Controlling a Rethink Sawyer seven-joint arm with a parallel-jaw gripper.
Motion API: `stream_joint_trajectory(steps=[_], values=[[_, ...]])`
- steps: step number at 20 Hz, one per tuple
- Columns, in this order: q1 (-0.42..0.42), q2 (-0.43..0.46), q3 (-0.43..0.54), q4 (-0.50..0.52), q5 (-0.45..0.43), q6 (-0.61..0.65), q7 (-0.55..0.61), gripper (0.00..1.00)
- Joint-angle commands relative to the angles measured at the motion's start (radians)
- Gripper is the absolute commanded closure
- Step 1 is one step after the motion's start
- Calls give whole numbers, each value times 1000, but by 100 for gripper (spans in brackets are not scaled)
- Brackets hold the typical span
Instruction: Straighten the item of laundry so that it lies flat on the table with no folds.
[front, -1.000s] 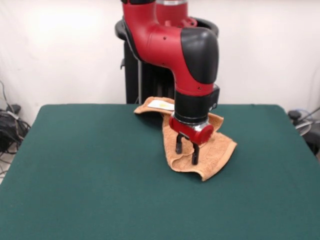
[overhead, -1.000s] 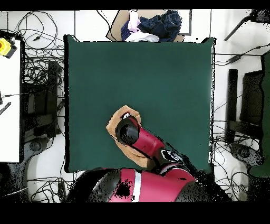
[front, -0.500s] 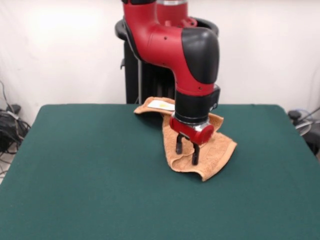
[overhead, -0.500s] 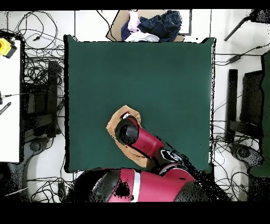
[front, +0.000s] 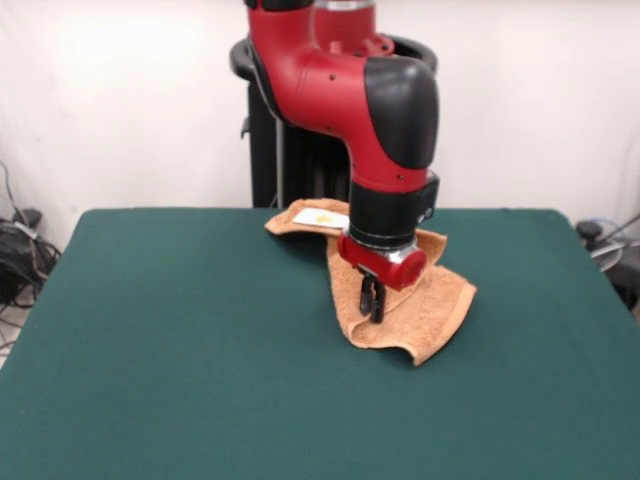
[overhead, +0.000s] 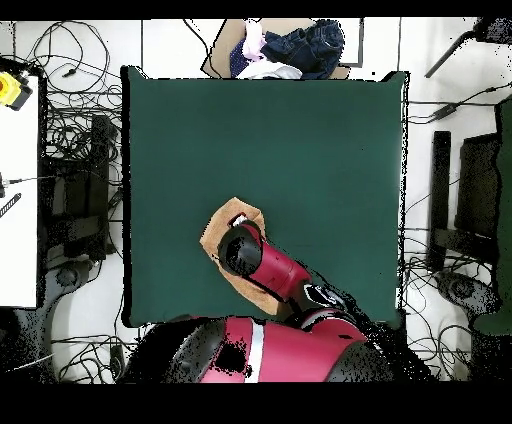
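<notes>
The item of laundry (front: 425, 310) is an orange-tan towel, rumpled and folded over itself at the far middle of the green table (front: 180, 350). Its white label (front: 320, 216) faces up at the far left corner. My gripper (front: 372, 298) points straight down onto the towel's middle, fingers drawn together. The near corner of the towel curls up off the felt. In the overhead view the arm covers the gripper and most of the towel (overhead: 217, 226), which lies near the robot's side of the table (overhead: 300, 140).
Cables (front: 20, 250) lie beyond the table's left edge. The overhead view shows a heap of clothes (overhead: 290, 48) past the far edge, a white desk (overhead: 15, 200) at the left, and cables on both sides.
The fingers, spread apart on the towel before, have closed together at the cloth. The towel's near edge has shifted a little.
</notes>
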Motion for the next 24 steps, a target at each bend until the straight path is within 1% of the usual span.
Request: stream_joint_trajectory(steps=[1,6,11,19,24], values=[[40,129,69,-58,78,-88,278,100],[32,103,74,-42,73,-60,272,100],[20,51,65,-19,68,-4,250,100],[36,-99,12,25,84,158,217,100],[68,-193,-52,38,87,287,209,100]])
